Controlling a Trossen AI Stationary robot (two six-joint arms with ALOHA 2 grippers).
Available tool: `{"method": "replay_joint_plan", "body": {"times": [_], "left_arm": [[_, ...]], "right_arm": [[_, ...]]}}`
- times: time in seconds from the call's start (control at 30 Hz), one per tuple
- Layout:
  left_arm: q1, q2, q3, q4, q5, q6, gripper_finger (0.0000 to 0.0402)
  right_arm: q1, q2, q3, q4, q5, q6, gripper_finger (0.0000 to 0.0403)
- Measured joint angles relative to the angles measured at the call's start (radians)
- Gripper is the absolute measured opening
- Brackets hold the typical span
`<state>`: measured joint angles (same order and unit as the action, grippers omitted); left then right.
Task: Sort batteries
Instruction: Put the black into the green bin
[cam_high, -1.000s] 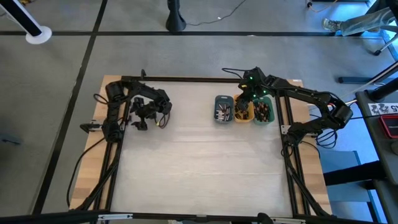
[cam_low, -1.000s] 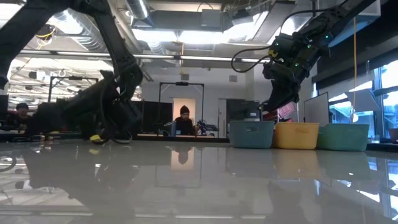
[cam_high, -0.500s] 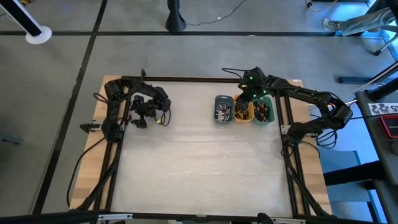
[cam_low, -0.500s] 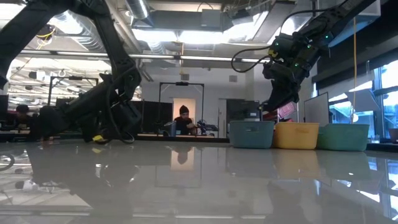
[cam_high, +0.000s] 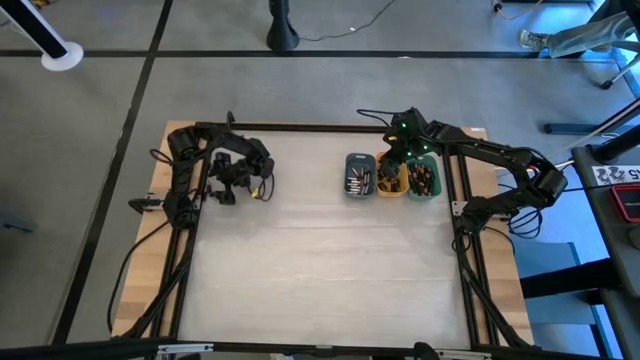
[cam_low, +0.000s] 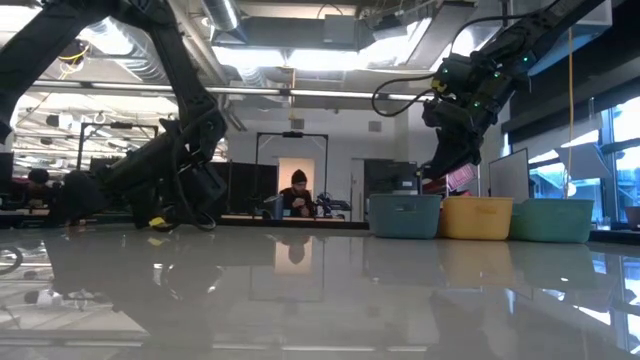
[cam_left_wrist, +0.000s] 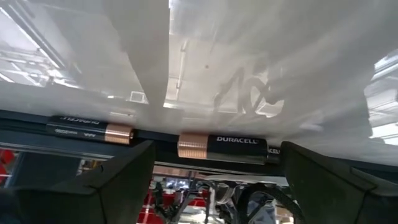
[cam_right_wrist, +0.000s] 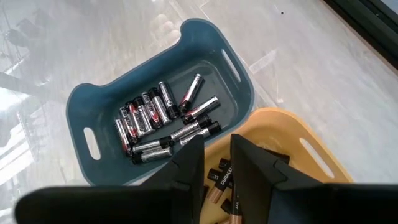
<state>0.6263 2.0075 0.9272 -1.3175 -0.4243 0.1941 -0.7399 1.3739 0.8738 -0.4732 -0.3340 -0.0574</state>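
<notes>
Two dark batteries with copper ends, one on the left and one on the right, lie end to end on the table against the dark frame rail at the far left. My left gripper stands open just short of the right one, a finger to either side. My right gripper hovers over the orange tray, part open and empty. The slate-blue tray holds several silvery batteries. Dark batteries also lie in the green tray. My right gripper has nothing between its two fingers. The fingers slant down from above. Dark batteries lie in the orange tray.
The three trays stand in a row at the table's far right. The black frame rail runs around the tabletop. The middle and near part of the table is bare. In the low view a person sits in the room beyond.
</notes>
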Motion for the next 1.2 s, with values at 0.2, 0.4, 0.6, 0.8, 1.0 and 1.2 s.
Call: {"method": "replay_joint_plan", "body": {"times": [0.2,0.4,0.6,0.8,1.0,1.2], "left_arm": [[0.042,0.000,0.000,-0.001,0.018,-0.004,0.0336],[0.057,0.000,0.000,-0.002,0.020,0.004,0.0336],[0.057,0.000,0.000,-0.006,0.023,0.013,0.0336],[0.048,-0.003,-0.024,0.004,0.105,0.044,0.0336],[0.048,-0.006,-0.059,0.019,0.090,0.046,0.0336],[0.042,-0.005,-0.061,0.033,0.088,0.046,0.0336]], "right_arm": [[0.000,0.000,0.000,-0.001,0.000,0.000,0.0081],[0.000,0.000,0.000,-0.009,0.000,0.000,0.0081],[0.000,0.000,0.000,-0.010,0.000,0.000,0.0081],[0.000,0.000,0.000,-0.036,0.000,-0.015,0.0081],[0.000,0.000,0.000,-0.048,0.000,-0.027,0.0081],[0.000,0.000,0.000,-0.048,0.000,-0.027,0.0081]]}}
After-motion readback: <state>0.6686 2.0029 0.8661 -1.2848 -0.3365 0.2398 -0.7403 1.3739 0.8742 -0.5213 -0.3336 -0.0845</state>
